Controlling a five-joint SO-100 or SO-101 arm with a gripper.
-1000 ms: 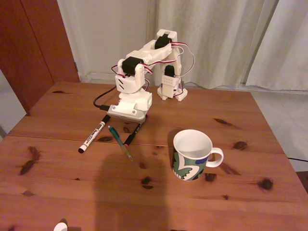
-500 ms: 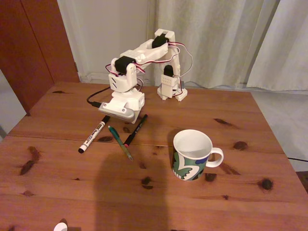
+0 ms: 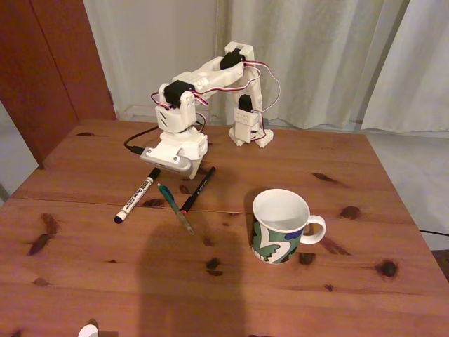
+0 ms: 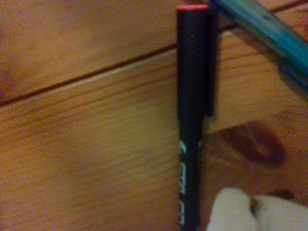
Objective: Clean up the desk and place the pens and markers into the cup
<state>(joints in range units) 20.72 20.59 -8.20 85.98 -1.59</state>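
Observation:
On the desk (image 3: 91, 281) three pens and markers lie side by side. They are a white marker with a black cap (image 3: 135, 199), a thin green pen (image 3: 175, 208) and a black pen (image 3: 198, 189). My gripper (image 3: 178, 167) hangs low just behind their far ends and touches none of them. In the wrist view the black pen (image 4: 192, 96) runs upright with its red end at the top, and the green pen (image 4: 264, 29) crosses the upper right corner. My gripper (image 4: 252, 211) shows beside the black pen with its white tips together and nothing between them. The patterned cup (image 3: 280, 226) stands upright, handle to the right.
The arm's base (image 3: 249, 130) is clamped at the desk's far edge, with a black cable (image 3: 137, 144) trailing left of the gripper. A small white object (image 3: 88, 330) sits at the near edge. A dark shadow falls across the front middle of the desk.
The gripper head has swung left and slightly back in the fixed view, uncovering the black pen's far end. The pens and cup have not moved.

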